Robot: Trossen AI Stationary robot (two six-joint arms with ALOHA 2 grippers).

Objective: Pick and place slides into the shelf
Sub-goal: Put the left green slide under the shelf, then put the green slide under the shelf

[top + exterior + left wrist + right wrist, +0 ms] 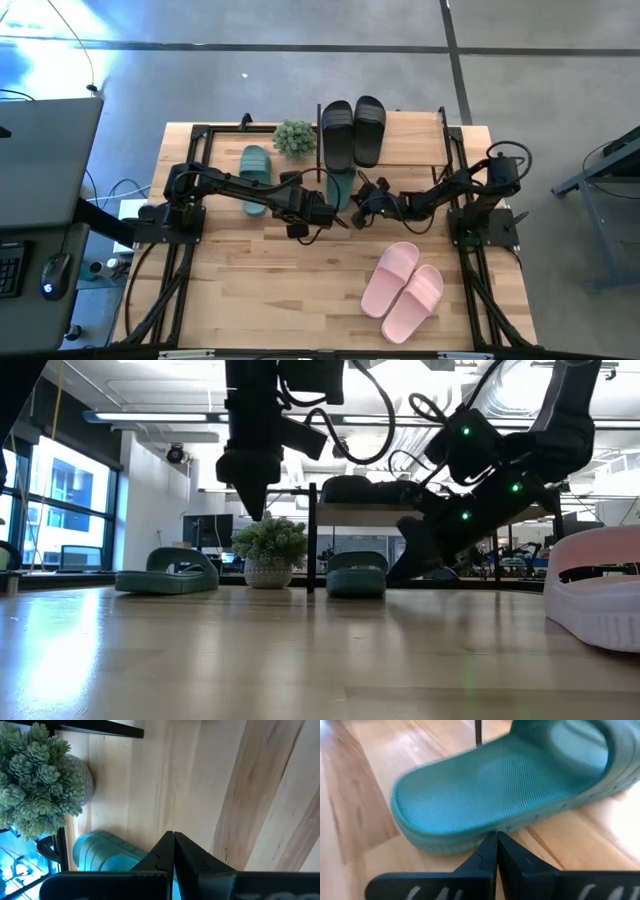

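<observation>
The shelf [410, 135] stands at the table's far side, with the black pair [352, 130] lying on its plank. One teal slide [255, 178] lies flat to the left of the plant [294, 138]. The second teal slide [340, 188] [510, 785] lies by a shelf post [312, 540]. The pink pair [403, 290] lies on the table near the right front. My left gripper [333, 216] [173, 837] is shut and hangs above the table beside that second teal slide [100, 854]. My right gripper [358, 207] [496, 836] is shut, slanting down at the same slide's heel end. My right gripper reaches the second teal slide at the sole's edge of its heel end [492, 827] with its shut fingertips [489, 845]. It comes slanting down from the table's right and near side. The slide lies flat on the table. Whether the tips touch it, I cannot tell.
The potted plant [268, 550] stands between the two teal slides, just left of the shelf. Thin black posts and a frame run along the table's sides [190, 150]. Bare wood lies at the near left [260, 300]. A desk with a mouse [55, 275] stands left of the table.
</observation>
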